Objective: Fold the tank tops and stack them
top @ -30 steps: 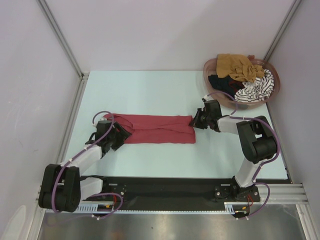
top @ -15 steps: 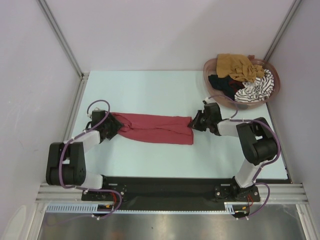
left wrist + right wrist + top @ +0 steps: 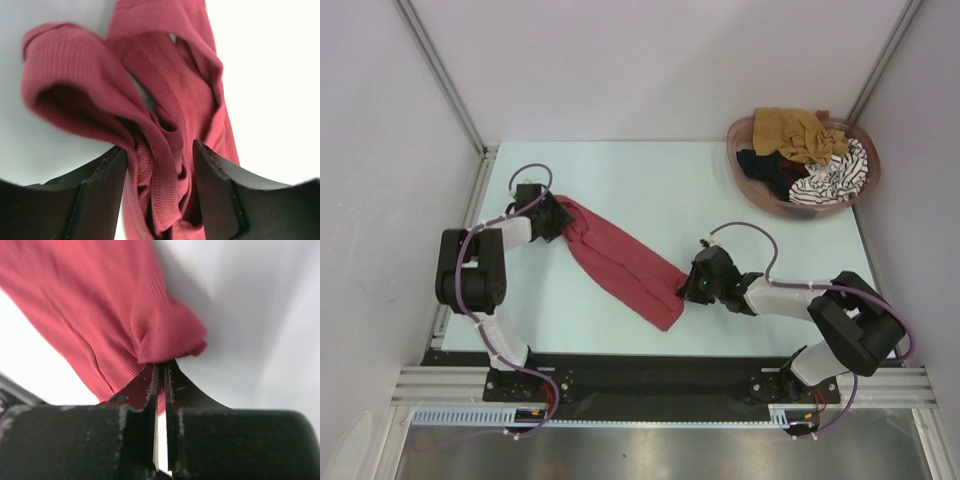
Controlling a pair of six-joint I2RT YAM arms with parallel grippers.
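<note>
Garment in hand: dark red tank top (image 3: 623, 262), drawn into a long narrow band on the surface (image 3: 650, 180), left of centre.
Long axis: diagonal, from far-left down to near-centre.
Left end effector (image 3: 555, 215): at the far-left end of the band, closed around a thick wad of ribbed cloth; in the left wrist view, fingers (image 3: 95, 195) fairly wide with the fabric bunched between them.
Right end effector (image 3: 688, 285): at the near-centre end, fingers almost together, pinching a small tuck of the edge, clearly seen in the right wrist view.
Key relation: garment strung between the two end effectors, each at one end of the long axis; from the left, cloth running toward the near right; from the right, toward the far left.
Nearer arm: left for the far end, right for the near end; middle of the band unsupported, resting on the surface.
Likely step: straightening before a fold, probably calling for both ends to travel together so the band does not twist.
Risk: bunched left end likely to stay crumpled once released.
Waiting items: mustard tank top (image 3: 795, 130), black tank top (image 3: 765, 165), striped tank top (image 3: 835, 175), all heaped in the basket (image 3: 733, 150) at far right, well apart from both arms.
</note>
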